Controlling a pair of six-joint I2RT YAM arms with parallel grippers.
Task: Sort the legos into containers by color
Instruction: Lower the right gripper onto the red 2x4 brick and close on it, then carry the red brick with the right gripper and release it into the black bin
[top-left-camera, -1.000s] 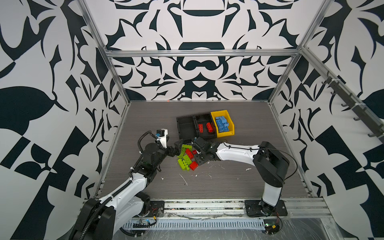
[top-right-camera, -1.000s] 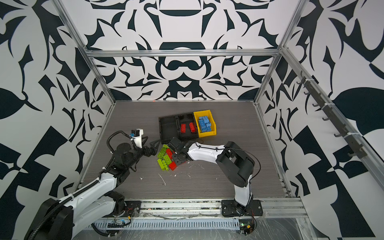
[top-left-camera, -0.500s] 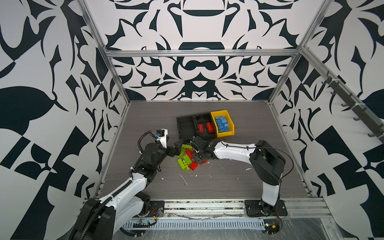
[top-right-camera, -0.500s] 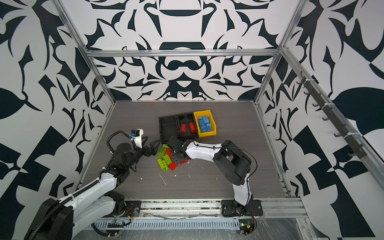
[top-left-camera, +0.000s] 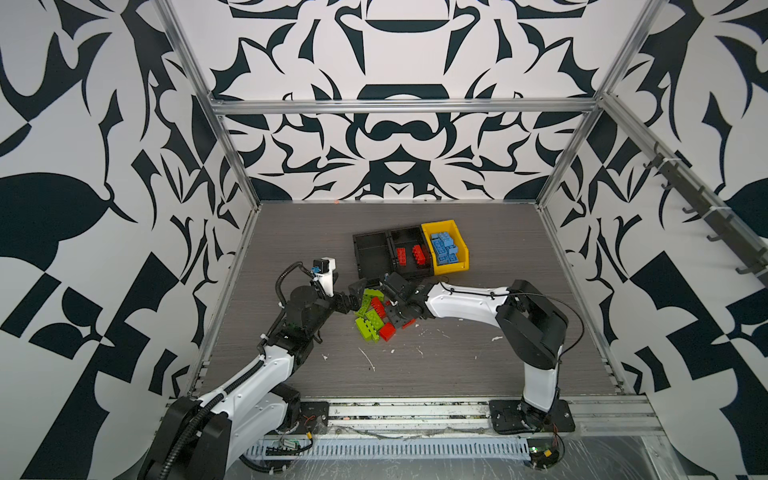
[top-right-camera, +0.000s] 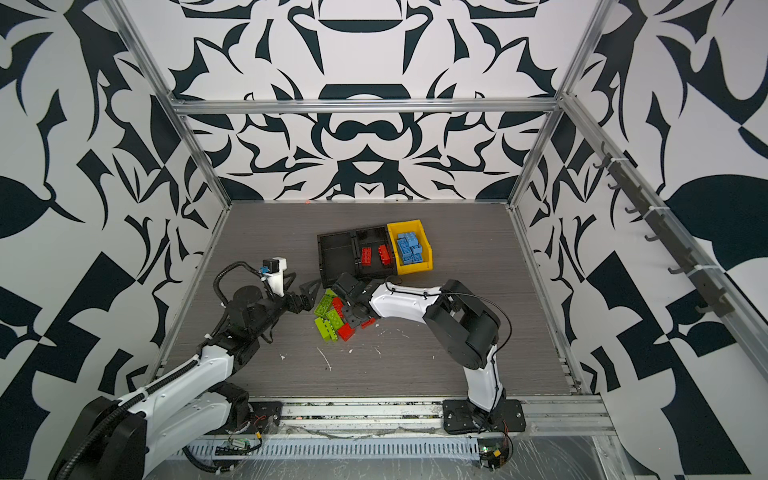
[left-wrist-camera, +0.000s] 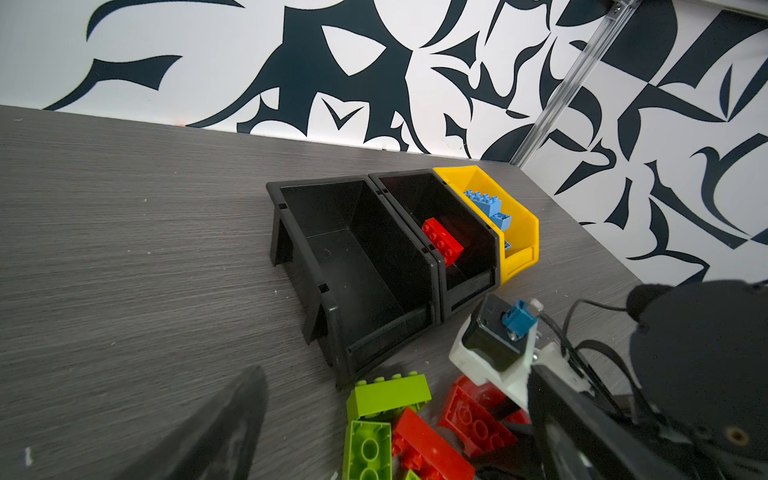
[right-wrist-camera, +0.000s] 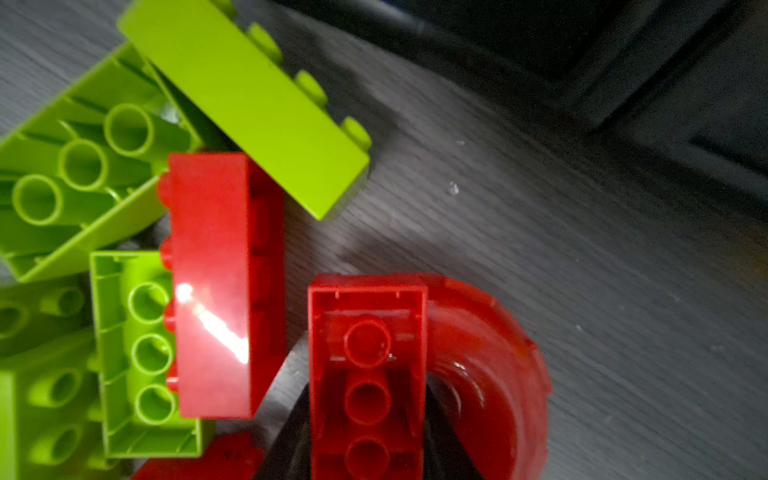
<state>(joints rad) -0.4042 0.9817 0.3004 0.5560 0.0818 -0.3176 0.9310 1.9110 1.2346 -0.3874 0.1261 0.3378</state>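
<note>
A pile of lime green legos (top-left-camera: 367, 325) and red legos (top-left-camera: 387, 331) lies in front of the containers in both top views. My right gripper (right-wrist-camera: 368, 449) is down in the pile, its fingers (right-wrist-camera: 291, 440) pressed on both sides of an upside-down red lego (right-wrist-camera: 368, 374), with a red arch piece (right-wrist-camera: 490, 353) right beside it. My left gripper (left-wrist-camera: 395, 449) stands open at the pile's left edge, holding nothing. The left black bin (top-left-camera: 372, 257) is empty, the middle black bin (top-left-camera: 405, 230) holds two red legos, and the yellow bin (top-left-camera: 451, 269) holds blue legos (top-left-camera: 444, 249).
Small white scraps (top-left-camera: 368, 359) lie on the grey table in front of the pile. Patterned walls with metal posts close the table in on three sides. The two grippers sit very close together over the pile (top-right-camera: 332, 318).
My right gripper has pushed further left into the pile and its jaws have narrowed onto the upside-down red lego. The left arm has stayed still and open.
</note>
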